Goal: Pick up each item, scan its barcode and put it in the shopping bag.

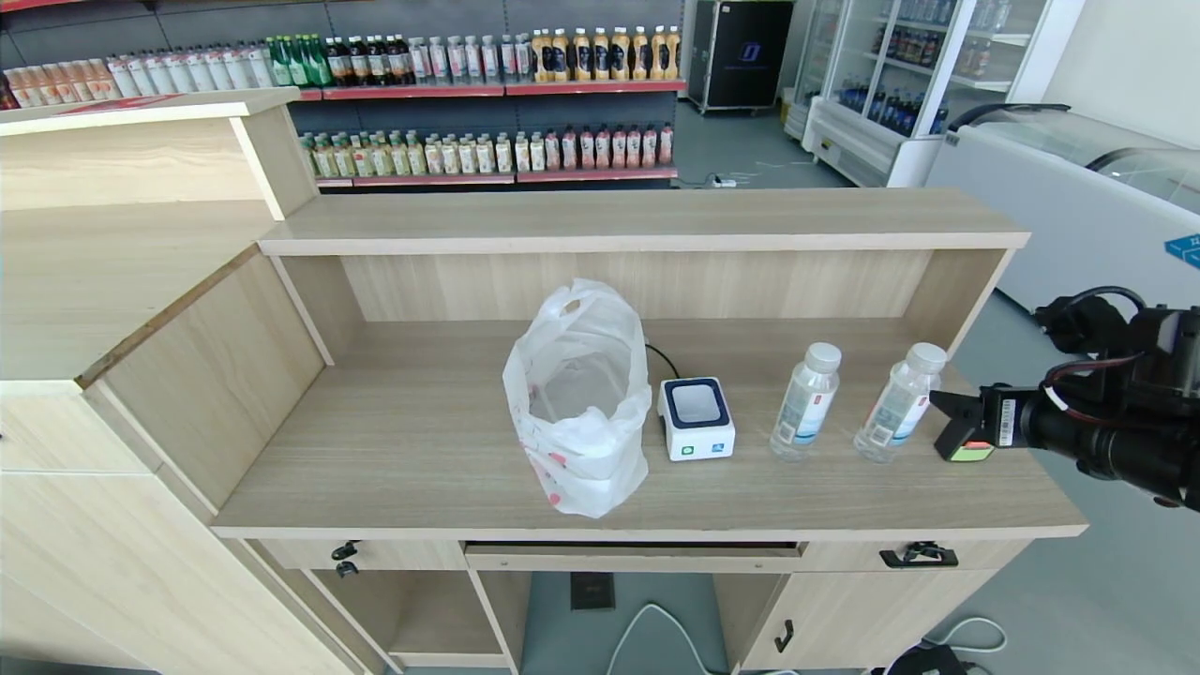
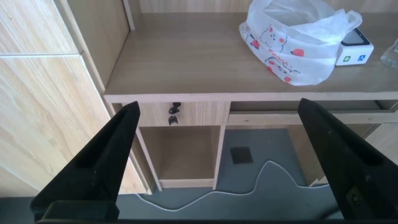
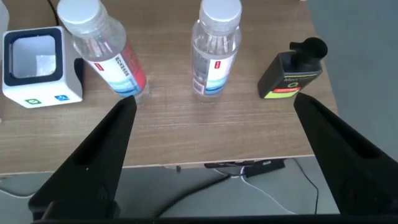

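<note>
Right gripper (image 3: 213, 102) is wide open and empty, off the desk's (image 1: 394, 450) front edge, roughly facing the outer water bottle (image 3: 214, 53). The inner water bottle (image 3: 102, 56) stands near the barcode scanner (image 1: 696, 417). The shopping bag (image 1: 581, 403) sits mid-desk, touching the scanner. Left gripper (image 2: 217, 106) is spread, empty and low off the front-left corner. Best grab: take the outer bottle's body below the cap, stay clear of the small black container (image 3: 289, 71), and leave the label uncovered.

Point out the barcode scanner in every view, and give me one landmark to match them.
Head view: the barcode scanner sits on the counter between the shopping bag and a water bottle.
Left wrist view: the barcode scanner peeks out from behind the shopping bag.
Right wrist view: the barcode scanner stands beside that water bottle.
Shared landmark: the counter's front edge.
</note>
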Controlling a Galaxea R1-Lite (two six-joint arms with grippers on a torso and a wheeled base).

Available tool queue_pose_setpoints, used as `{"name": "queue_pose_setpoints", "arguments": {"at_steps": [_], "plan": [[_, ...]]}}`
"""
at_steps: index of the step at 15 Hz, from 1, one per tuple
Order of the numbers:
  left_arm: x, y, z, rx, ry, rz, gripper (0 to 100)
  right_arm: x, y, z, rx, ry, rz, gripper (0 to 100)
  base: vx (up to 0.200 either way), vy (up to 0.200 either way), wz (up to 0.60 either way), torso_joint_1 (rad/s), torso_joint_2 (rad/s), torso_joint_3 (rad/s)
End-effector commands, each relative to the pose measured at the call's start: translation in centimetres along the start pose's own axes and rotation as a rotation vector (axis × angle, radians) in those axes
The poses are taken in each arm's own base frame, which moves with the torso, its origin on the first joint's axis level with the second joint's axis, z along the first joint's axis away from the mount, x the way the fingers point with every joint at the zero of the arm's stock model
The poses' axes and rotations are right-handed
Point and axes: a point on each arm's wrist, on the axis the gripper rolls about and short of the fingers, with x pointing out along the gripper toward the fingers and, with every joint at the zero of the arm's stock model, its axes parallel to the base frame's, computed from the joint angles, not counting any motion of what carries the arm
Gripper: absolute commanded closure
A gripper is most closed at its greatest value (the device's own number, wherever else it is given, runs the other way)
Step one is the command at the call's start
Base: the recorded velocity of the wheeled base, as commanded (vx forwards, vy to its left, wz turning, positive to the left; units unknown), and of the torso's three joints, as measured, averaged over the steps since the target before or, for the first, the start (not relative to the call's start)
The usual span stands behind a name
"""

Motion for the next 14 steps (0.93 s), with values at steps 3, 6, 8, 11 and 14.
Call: {"name": "queue_pose_setpoints", "arguments": {"at_steps": [3, 6, 8, 11, 14], "plan": [[0.0, 0.0, 0.0, 0.0, 0.002, 0.0, 0, 3.9, 0.5, -1.6, -0.024, -0.039, 0.047, 0, 0.0, 0.0, 0.0, 0.0, 0.0, 0.0], [0.0, 0.0, 0.0, 0.0, 0.002, 0.0, 0, 4.7, 0.9, -2.6, -0.027, -0.007, 0.059, 0, 0.0, 0.0, 0.0, 0.0, 0.0, 0.0], [0.0, 0.0, 0.0, 0.0, 0.002, 0.0, 0, 5.1, 1.3, -2.9, -0.029, 0.006, 0.072, 0, 0.0, 0.0, 0.0, 0.0, 0.0, 0.0], [0.0, 0.0, 0.0, 0.0, 0.002, 0.0, 0, 6.8, 2.0, -3.0, -0.037, 0.006, 0.111, 0, 0.0, 0.0, 0.0, 0.0, 0.0, 0.0], [0.0, 0.0, 0.0, 0.0, 0.002, 0.0, 0, 8.5, 2.8, -3.1, -0.043, 0.003, 0.162, 0, 0.0, 0.0, 0.0, 0.0, 0.0, 0.0]]}}
